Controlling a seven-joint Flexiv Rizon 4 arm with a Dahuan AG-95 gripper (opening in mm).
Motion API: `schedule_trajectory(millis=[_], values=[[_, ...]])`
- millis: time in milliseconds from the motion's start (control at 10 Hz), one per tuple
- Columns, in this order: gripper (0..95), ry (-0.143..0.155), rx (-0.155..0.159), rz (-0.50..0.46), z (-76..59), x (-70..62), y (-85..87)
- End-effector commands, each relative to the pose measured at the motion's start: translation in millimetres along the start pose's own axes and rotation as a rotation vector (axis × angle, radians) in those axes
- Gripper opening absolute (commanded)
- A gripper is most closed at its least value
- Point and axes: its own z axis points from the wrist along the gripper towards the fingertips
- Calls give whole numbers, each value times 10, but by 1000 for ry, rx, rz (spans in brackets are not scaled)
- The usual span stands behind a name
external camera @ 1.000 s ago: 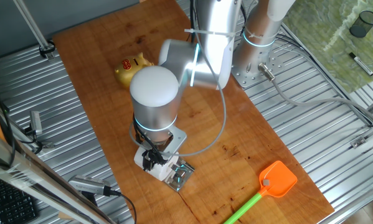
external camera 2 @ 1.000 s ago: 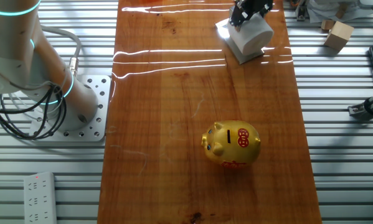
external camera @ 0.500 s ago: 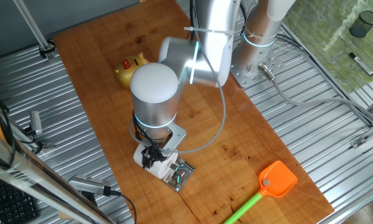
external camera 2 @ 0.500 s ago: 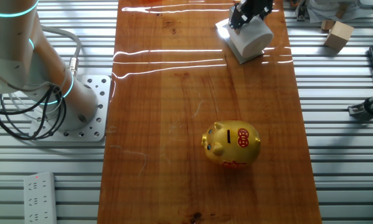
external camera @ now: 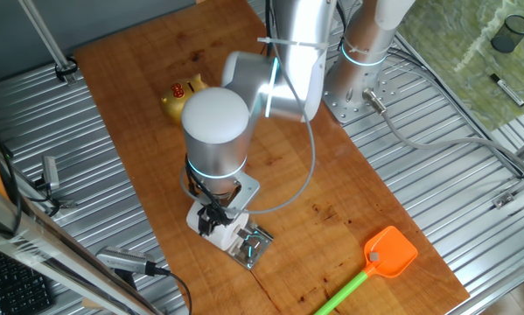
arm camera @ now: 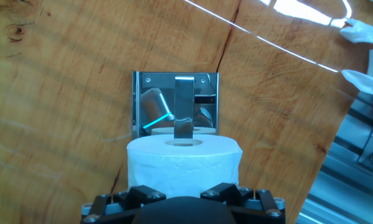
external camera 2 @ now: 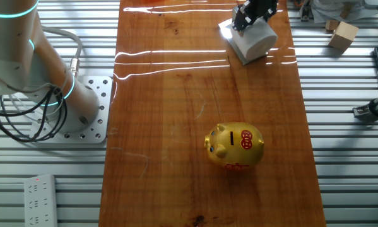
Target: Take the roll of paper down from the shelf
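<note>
**Paper roll gripped at the shelf**

The roll of paper [arm camera: 184, 163] is seen on the shiny shelf [arm camera: 175, 102], its core threaded by the level metal arm. The fingers [arm camera: 142, 194] are clenched on the roll from both sides. A golden piggy bank [external camera 2: 235, 145] is set well apart on the desk [external camera 2: 176, 126]; an orange toy shovel lies nearby.
</note>
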Motion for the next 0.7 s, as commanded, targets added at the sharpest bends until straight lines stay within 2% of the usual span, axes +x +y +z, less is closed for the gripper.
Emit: schedule_trajectory(millis=[100,700], values=[[0,0,-1,2,12,6,-1],[0,-2,-1,22,17,7,-2]])
